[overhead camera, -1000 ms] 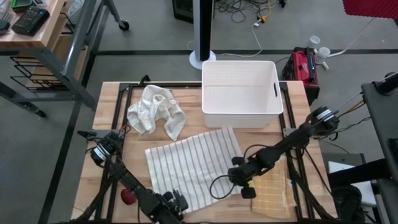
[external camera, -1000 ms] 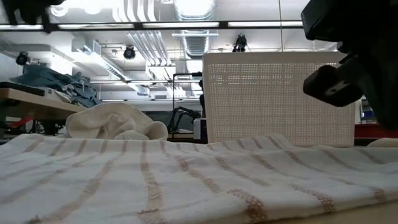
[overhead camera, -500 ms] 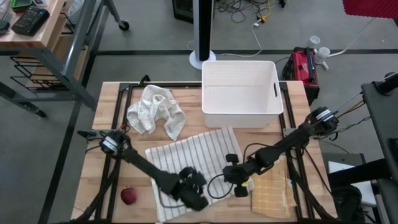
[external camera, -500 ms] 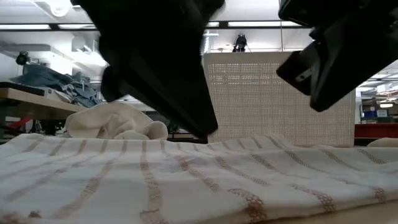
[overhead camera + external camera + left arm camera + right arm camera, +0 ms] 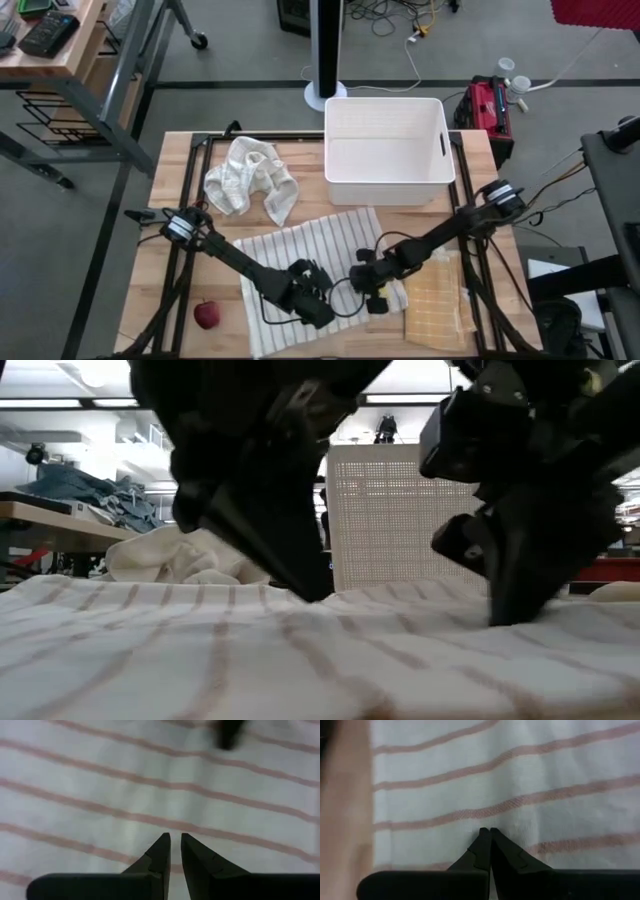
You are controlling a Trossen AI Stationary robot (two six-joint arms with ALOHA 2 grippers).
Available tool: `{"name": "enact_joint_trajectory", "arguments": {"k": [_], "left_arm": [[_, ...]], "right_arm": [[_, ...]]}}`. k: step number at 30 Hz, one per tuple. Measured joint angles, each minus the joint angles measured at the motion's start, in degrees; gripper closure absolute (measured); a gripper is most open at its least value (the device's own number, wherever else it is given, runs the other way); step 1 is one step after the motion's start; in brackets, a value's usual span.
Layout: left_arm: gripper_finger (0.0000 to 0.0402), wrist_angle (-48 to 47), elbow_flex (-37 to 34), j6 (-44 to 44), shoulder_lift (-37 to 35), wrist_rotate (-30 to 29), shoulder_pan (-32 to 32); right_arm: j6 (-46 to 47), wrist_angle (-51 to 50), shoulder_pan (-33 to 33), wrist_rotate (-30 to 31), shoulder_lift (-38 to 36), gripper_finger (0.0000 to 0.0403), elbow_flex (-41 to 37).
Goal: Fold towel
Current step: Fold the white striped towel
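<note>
Grippers are now both lowered onto the striped towel (image 5: 300, 255): left gripper (image 5: 175, 840) fingers narrowly parted, right gripper (image 5: 490, 834) fingers pressed together.

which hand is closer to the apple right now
Left. The left hand is over the striped towel, a short way right of the apple. The right hand is further right, near the towel's right edge.
</note>
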Motion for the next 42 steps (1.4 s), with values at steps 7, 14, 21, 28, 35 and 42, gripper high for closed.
{"name": "enact_joint_trajectory", "arguments": {"k": [7,14,21,28,35,42], "left_arm": [[0.0366,0.09,-2.48,-3.41,0.0,0.05,-0.29],[0.0366,6.04,-2.37,0.34,-0.01,-3.75,-0.02],[0.0366,6.83,-5.9,-0.42,0.25,-4.74,0.73],[0.0366,19.11,-5.19,4.19,0.12,-4.47,0.72],[0.0366,22.52,-5.15,9.03,1.54,-4.59,1.31],[0.0366,15.29,-6.3,2.69,2.32,-5.47,1.52]], "right_arm": [[0.26,-1.2,-0.02,-3.76,-1.66,0.0403,-0.23],[-0.31,-1.94,0.01,2.07,-6.65,0.0403,0.11],[-0.05,-3.63,-0.62,8.1,-4.87,0.0403,-0.02],[0.2,-2.61,-3.19,10.04,-1.66,0.0403,0.0],[-0.75,0.54,-6.54,10.04,-0.5,0.0403,0.04],[-2.93,1.06,-6.73,12.76,-1.48,0.0403,0.48]]}}
